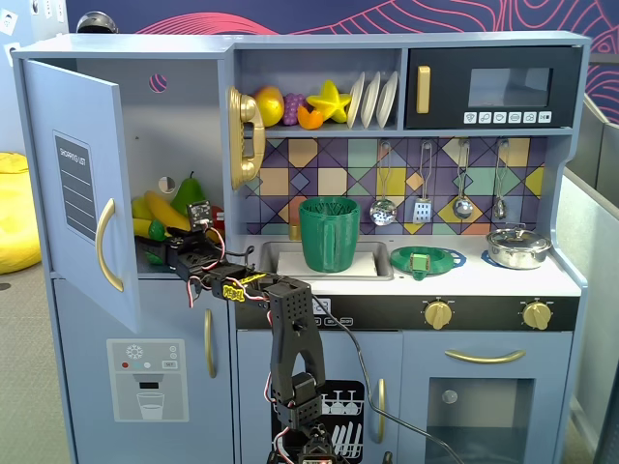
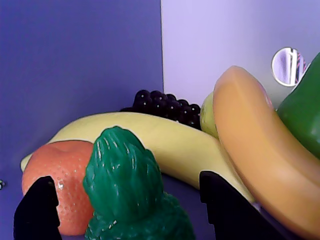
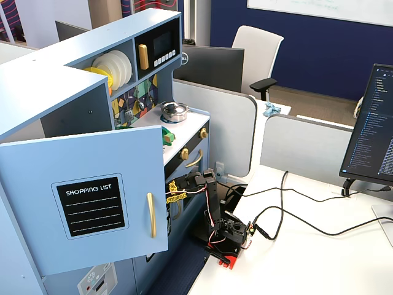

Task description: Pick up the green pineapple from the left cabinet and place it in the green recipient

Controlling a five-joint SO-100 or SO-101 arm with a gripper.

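The green pineapple (image 2: 125,180) stands leafy top up on the floor of the left cabinet (image 1: 184,116), whose blue door (image 1: 82,184) hangs open. In the wrist view my gripper (image 2: 125,178) is open, with one black finger (image 2: 37,210) to the pineapple's left and the other to its right, neither touching it. In a fixed view the gripper (image 1: 158,251) reaches into the cabinet, and a bit of the pineapple (image 1: 157,231) shows just above it. The green recipient (image 1: 329,234) stands upright in the sink. In the side fixed view the door (image 3: 92,196) hides the gripper.
Close around the pineapple lie an orange fruit (image 2: 57,170), a yellow banana (image 2: 165,145), an orange banana (image 2: 260,150), dark grapes (image 2: 165,105) and a green pear (image 2: 305,110). A green plate (image 1: 427,259) and a pot (image 1: 517,246) sit on the counter.
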